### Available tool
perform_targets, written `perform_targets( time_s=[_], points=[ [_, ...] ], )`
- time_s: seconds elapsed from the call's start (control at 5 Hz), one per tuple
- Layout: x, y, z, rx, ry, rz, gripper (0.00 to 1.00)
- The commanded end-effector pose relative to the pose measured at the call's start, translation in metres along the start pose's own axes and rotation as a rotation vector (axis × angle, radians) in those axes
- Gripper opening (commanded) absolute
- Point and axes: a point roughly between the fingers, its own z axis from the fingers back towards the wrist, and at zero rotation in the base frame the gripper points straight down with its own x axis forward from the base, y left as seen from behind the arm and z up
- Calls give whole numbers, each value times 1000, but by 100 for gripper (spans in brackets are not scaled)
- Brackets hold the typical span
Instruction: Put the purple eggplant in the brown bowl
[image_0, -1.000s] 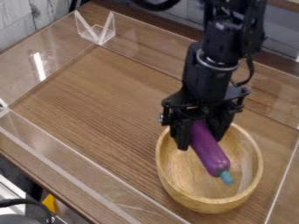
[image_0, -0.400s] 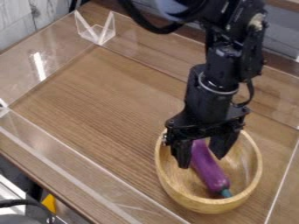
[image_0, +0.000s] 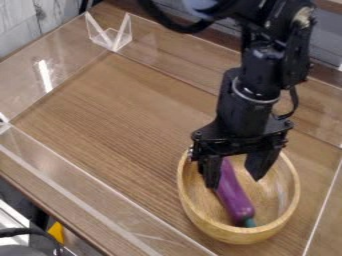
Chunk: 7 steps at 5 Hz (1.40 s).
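Note:
The purple eggplant lies inside the brown bowl, slanting from upper left to lower right on the bowl's floor, its green stem end at the lower right. The bowl sits at the front right of the wooden table. My black gripper hangs just above the eggplant's upper end, over the bowl. Its fingers are spread wide on either side of the eggplant and no longer clamp it, so the gripper is open.
A clear acrylic wall borders the wooden table at the left and front. A small clear stand sits at the back left corner. The black arm rises to the upper right.
The eggplant has gone from held tilted in the shut fingers to lying on the bowl's floor. The fingers have spread apart and let it go.

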Motion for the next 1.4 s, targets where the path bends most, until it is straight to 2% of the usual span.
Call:
perform_targets(
  time_s=[0.0,0.4,1.0,1.2],
  points=[
    [0,-10,17,-52,-20,-20,0],
    [3,-18,21,-45,-33,-105,0],
    [27,-26,5,-46,-31,-56,0],
    [22,-23,8,-43,-34,-72,0]
  ],
)
